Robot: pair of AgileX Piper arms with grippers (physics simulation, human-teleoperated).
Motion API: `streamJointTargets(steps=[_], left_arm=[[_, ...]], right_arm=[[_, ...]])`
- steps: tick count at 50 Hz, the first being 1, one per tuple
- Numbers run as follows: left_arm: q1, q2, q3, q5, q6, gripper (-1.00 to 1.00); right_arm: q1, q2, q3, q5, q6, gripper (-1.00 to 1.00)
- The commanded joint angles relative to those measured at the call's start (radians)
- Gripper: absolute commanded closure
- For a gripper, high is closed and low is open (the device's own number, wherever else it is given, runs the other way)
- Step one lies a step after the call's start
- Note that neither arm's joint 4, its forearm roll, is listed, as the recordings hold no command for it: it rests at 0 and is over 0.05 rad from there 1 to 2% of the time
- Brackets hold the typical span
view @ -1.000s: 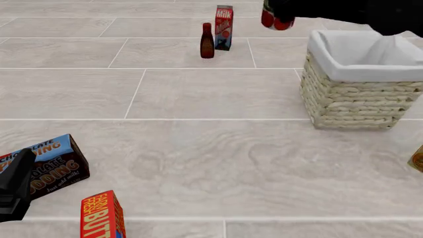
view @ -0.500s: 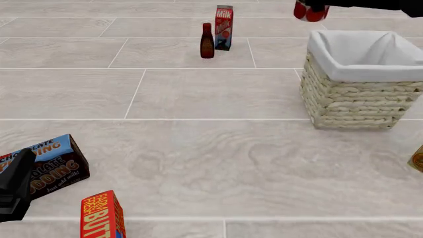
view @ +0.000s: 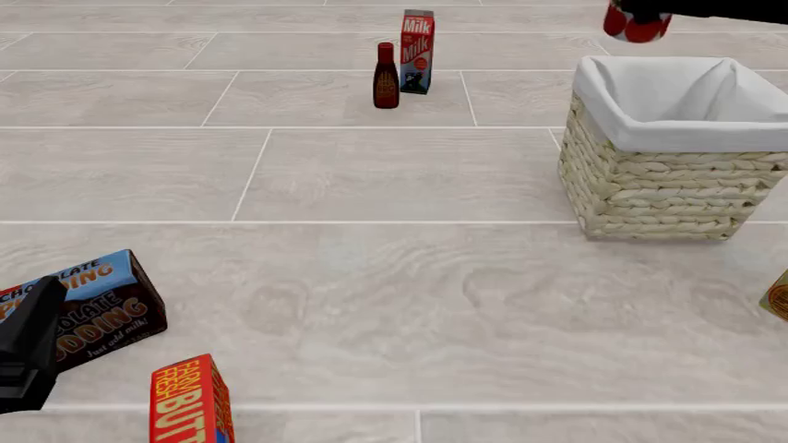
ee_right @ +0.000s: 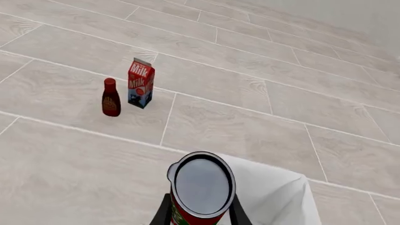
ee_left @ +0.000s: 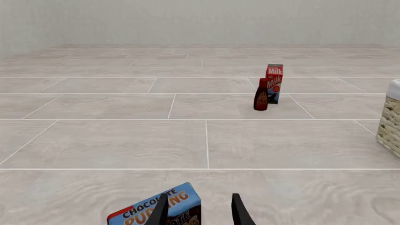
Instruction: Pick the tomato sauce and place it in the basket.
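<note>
Step in hand: carrying the small red-labelled, grey-topped tomato sauce can (ee_right: 201, 190) over the cream woven wicker basket with white cloth lining (view: 665, 185).
Where the can is: in the air above the basket's far rim, at the far right.
Right gripper (ee_right: 200, 208): jaws clamped on the can's sides.
Left gripper (ee_left: 198, 211): jaws apart, idle beside the chocolate pudding box (view: 87, 309), near left.
Doing it well: bring the can nearer, over the basket's middle, lower it, then release.
Long axis: runs along the fingers, grey top towards the wrist camera; apparently roughly upright.

Left end effector (ee_left: 198, 213): two thin black tapered fingers.
Right end effector (ee_right: 200, 213): slim black fingers.
Arm bodies: plain black.
</note>
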Motion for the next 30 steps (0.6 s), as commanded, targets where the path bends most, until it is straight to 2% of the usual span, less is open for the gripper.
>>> streamJointTargets(steps=[1, 30], left_arm=[[0.0, 0.0, 0.0, 0.0, 0.0, -1.0], [0.0, 0.0, 0.0, 0.0, 0.0, -1.0]], right_arm=[[-0.069, 0.006, 0.039, -0.047, 0.011, 1.0], [-0.161, 0.085, 0.055, -0.119, 0.007, 1.0]])
